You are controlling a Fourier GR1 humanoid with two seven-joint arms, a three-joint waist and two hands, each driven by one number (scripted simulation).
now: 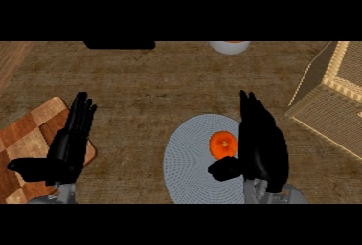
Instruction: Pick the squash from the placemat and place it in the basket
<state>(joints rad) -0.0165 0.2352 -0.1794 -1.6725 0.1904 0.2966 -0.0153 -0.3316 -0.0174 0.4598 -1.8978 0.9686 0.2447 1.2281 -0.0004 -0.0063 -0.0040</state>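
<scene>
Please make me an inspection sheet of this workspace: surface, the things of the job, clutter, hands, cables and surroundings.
Surface: brown counter.
Job's things: orange squash lies on the round grey placemat; woven basket at the right, apart from it.
Clutter: checkered board at left; black object and pale bowl-like thing at the far edge, cut off.
Hands: right hand open, fingers straight, beside the squash; contact unclear. Left hand open over the board's edge.
Cables: nothing seen.
Surroundings: nothing seen.
</scene>
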